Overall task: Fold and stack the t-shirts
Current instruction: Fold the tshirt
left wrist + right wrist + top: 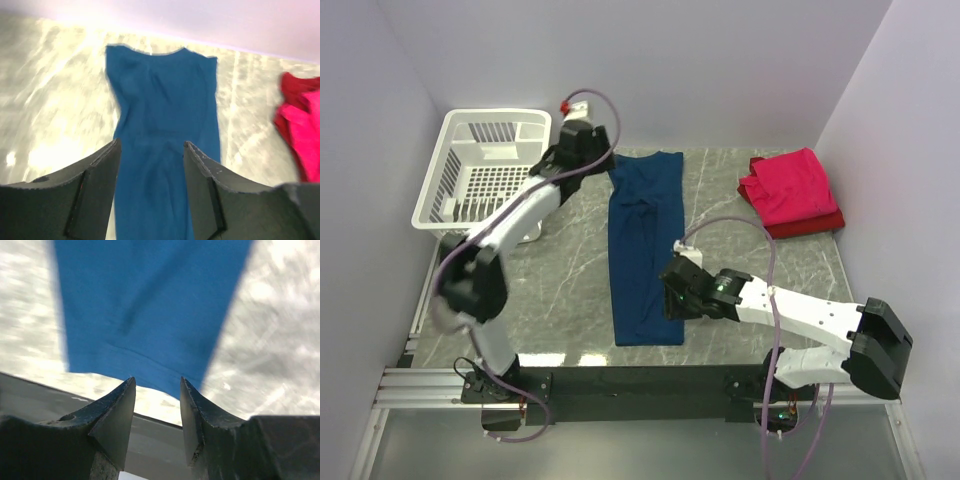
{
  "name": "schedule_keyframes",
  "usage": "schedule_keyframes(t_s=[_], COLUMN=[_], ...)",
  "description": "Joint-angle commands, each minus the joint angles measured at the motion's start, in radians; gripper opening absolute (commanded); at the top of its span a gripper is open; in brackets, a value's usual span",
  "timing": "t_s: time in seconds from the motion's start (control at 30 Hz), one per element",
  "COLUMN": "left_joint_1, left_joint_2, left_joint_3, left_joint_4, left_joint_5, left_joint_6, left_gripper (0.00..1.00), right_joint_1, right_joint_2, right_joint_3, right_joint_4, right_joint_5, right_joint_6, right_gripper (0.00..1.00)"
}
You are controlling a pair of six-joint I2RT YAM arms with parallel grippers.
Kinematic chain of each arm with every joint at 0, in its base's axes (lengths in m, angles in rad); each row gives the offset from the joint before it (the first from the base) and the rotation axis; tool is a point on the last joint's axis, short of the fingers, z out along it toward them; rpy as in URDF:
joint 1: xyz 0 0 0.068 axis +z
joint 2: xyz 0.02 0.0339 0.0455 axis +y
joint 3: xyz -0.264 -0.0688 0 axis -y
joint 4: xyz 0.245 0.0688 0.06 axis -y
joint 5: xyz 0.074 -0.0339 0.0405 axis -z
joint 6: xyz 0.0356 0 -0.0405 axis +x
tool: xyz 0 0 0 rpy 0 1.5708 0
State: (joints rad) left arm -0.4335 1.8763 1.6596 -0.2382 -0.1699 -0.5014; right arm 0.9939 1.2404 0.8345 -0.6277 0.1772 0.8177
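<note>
Currently left gripper point(151, 150) wide, empty, long folded navy blue cloth shirt point(165, 130) below and ahead; right gripper point(157, 385) parted, empty, same shirt's hem just ahead.

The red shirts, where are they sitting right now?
In the top view the red shirts lie stacked at the far right of the table, apart from the navy shirt laid out in the middle.
</note>
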Motion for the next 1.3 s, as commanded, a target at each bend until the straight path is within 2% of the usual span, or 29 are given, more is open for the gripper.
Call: schedule_keyframes(t_s=[0.0, 0.07, 0.17, 0.37, 0.53, 0.73, 1.03, 1.27], left_joint_1=[-0.037, -0.103, -0.212, -0.419, -0.493, -0.545, -0.648, -0.702], left_joint_2=[-0.192, -0.308, -0.410, -0.563, -0.661, -0.683, -0.602, -0.562], left_joint_3=[-0.292, -0.483, -0.672, -0.903, -0.992, -1.101, -1.094, -1.064], left_joint_4=[0.008, -0.007, -0.032, -0.102, -0.148, -0.043, -0.047, -0.145], left_joint_5=[-0.046, -0.094, -0.097, -0.063, -0.016, 0.098, 0.093, 0.040], left_joint_6=[-0.110, -0.146, -0.218, -0.425, -0.523, -0.604, -0.680, -0.738], left_gripper=[0.58, 0.57, 0.57, 0.56, 0.56, 0.56, 0.54, 0.47], right_joint_1=[-0.011, -0.011, -0.011, -0.014, -0.014, -0.012, -0.014, -0.012], right_joint_2=[-0.031, -0.067, -0.114, -0.145, -0.145, -0.079, -0.052, -0.035], right_joint_3=[-0.084, -0.136, -0.182, -0.261, -0.279, -0.268, -0.281, -0.287], right_joint_4=[0.008, 0.022, 0.023, 0.084, 0.154, 0.203, 0.215, 0.226], right_joint_5=[0.002, -0.016, -0.022, -0.061, -0.099, -0.119, -0.134, -0.137], right_joint_6=[0.060, 0.080, 0.095, 0.118, 0.132, 0.120, 0.126, 0.132], right_gripper=[0.48, 0.48, 0.48, 0.48, 0.48, 0.48, 0.48, 0.48])
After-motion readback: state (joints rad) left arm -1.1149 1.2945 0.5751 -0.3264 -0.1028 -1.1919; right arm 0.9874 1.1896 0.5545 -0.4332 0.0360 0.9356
